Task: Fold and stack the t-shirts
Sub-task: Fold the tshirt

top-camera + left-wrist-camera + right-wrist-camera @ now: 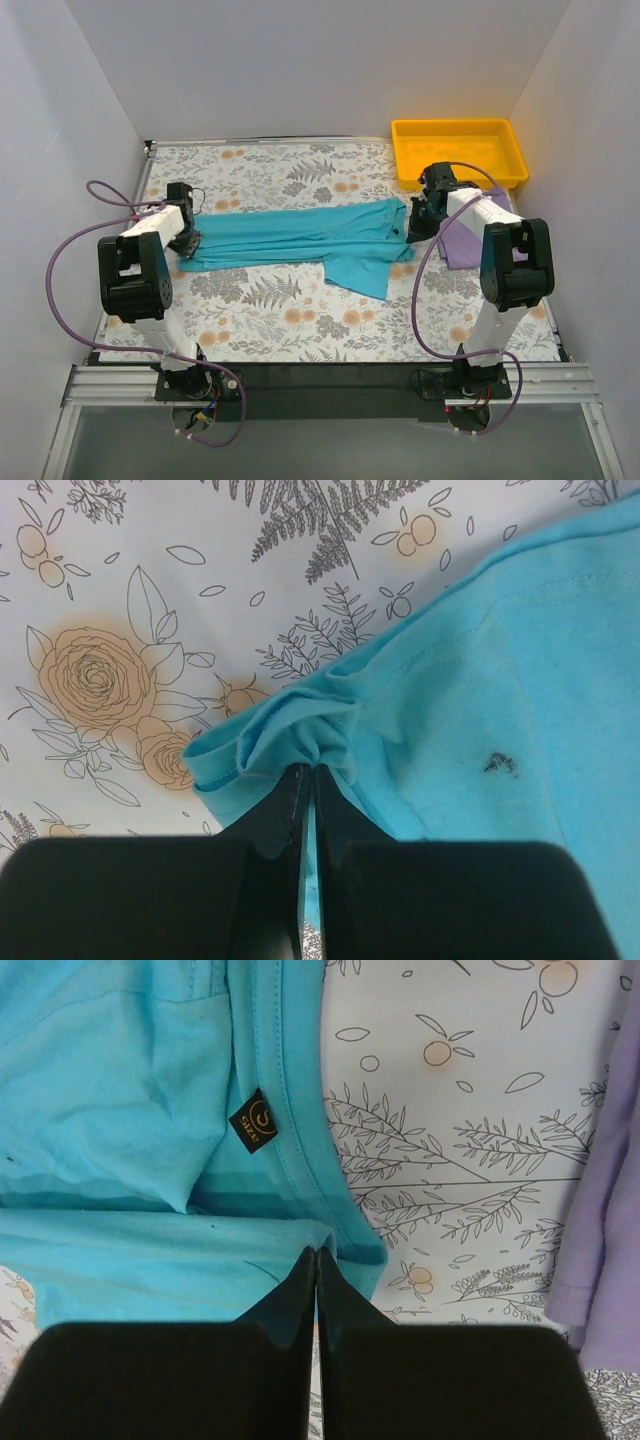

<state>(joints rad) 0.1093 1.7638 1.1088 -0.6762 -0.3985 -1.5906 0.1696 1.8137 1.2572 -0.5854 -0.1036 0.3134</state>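
left gripper (306, 780) pinched shut on bunched edge of teal t-shirt (500, 680), right gripper (317, 1258) closed tight on its hem beside the collar, lavender t-shirt (605, 1190) off to that gripper's right, not touching

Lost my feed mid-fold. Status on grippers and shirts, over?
Both shut on teal t-shirt: left gripper at bunched end, right gripper at collar end. Shirt stretched between them, one sleeve splayed. Nothing in the way; lavender t-shirt lies apart.
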